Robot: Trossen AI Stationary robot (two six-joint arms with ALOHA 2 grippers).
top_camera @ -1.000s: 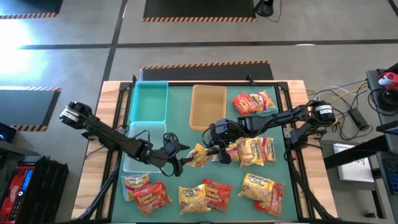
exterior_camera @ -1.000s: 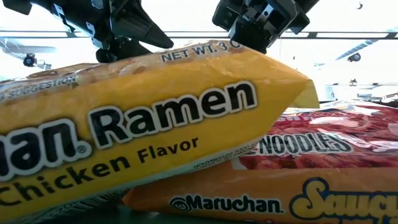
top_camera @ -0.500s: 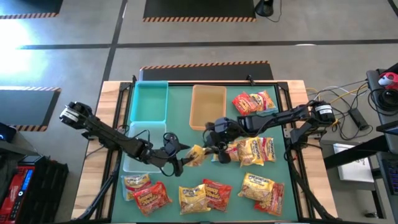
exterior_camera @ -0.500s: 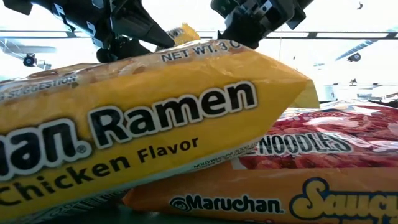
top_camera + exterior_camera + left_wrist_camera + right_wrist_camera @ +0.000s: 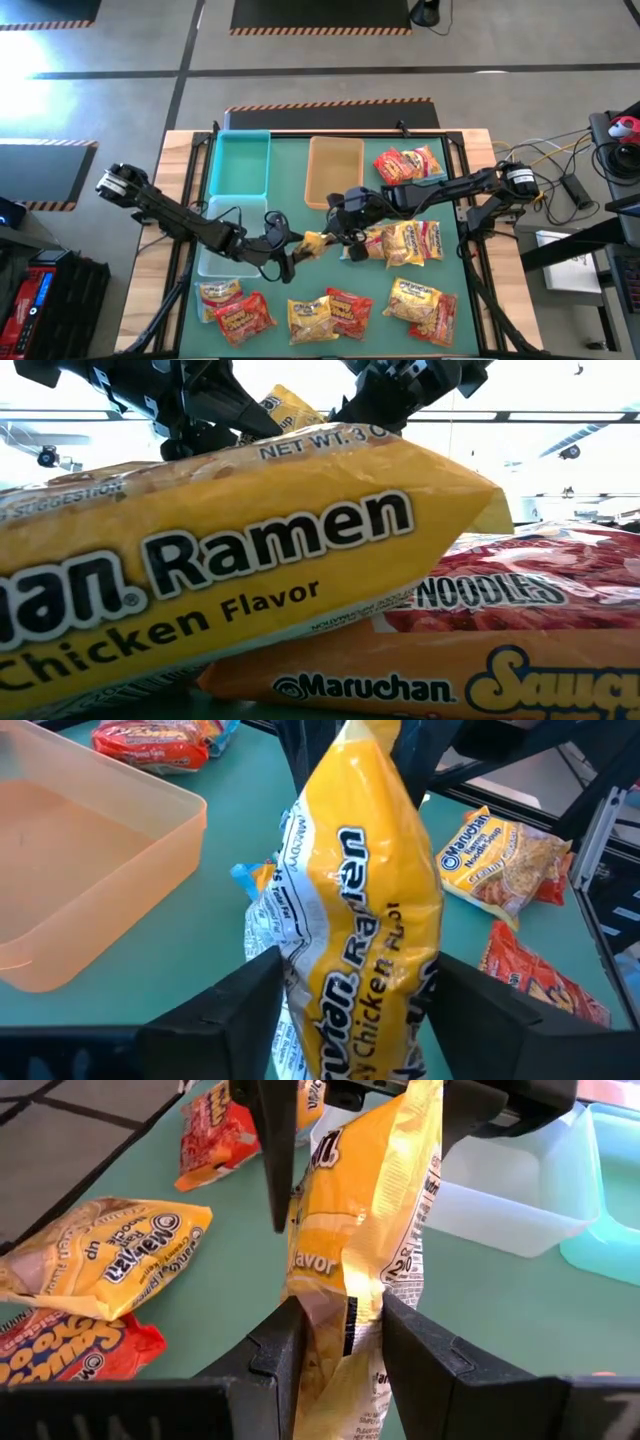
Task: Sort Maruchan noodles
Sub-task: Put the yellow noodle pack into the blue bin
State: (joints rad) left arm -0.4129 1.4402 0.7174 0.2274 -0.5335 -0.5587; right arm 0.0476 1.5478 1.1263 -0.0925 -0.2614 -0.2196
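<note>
A yellow Maruchan noodle packet hangs over the middle of the green table, between my two grippers. It shows in the left wrist view, in the right wrist view, and its corner shows in the low view. My right gripper is shut on the end nearer the table's right. My left gripper comes from the left and has the other end between its fingers. Several more yellow, red and orange packets lie flat along the near edge and at the right. My left gripper has its two fingers against the packet's two side edges, with the printed face toward the wrist camera. The fingers come from the table's left, slanting down. The packet fills the gap between them and is clear of the table. My right gripper pinches the packet's narrowed, crinkled end between its two fingers. The fingers come from the table's right, slanting down. The packet reaches away from them toward the other gripper, twisted and clear of the table.
A teal tray and a tan tray stand at the far side, and a clear tray lies under my left arm. In the low view a yellow packet leans on orange and red packets, close to the camera.
My right gripper has risen a little and rolled about its own line. The yellow packet has turned with it. One end has come up between the two grippers and now shows in the low view. The packet has shifted slightly toward my left gripper.
</note>
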